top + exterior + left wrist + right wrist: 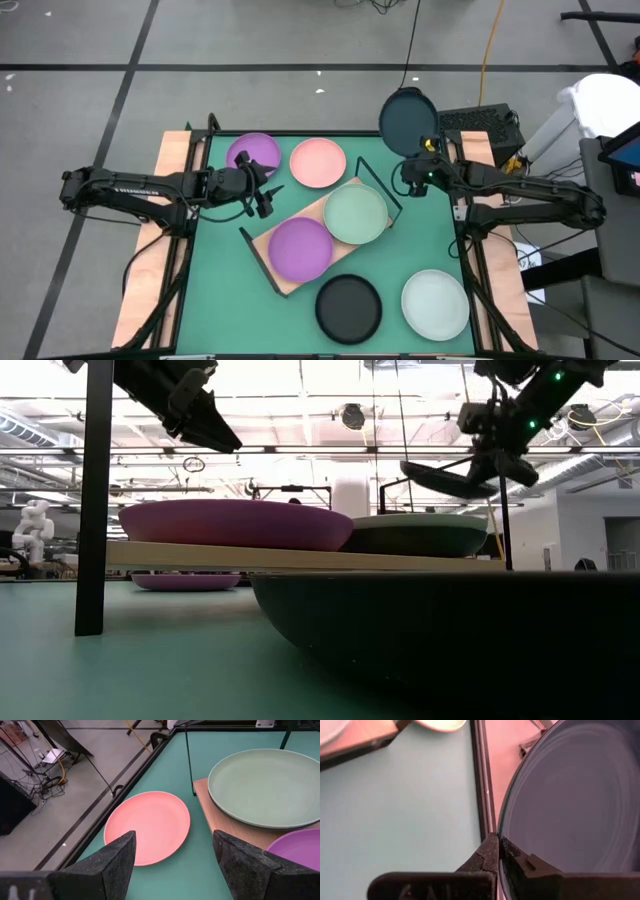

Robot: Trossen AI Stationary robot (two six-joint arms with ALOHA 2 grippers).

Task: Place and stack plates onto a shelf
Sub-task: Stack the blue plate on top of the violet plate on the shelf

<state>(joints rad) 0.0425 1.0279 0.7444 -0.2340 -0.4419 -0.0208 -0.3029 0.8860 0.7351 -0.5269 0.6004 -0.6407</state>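
Dark teal plate pinched at its rim by right gripper, held off the table beyond the shelf's far end. Purple plate and mint plate side by side on shelf. Left gripper spread wide, holding nothing, near shelf, facing pink plate.

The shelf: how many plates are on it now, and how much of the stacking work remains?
Done: the shelf carries two plates, a purple plate and a pale green plate, side by side. In hand: the right gripper holds the dark teal plate by its rim, lifted beyond the table's far edge. Left: a second purple plate, the pink plate, the black plate and the white plate lie on the table. The left gripper is open.
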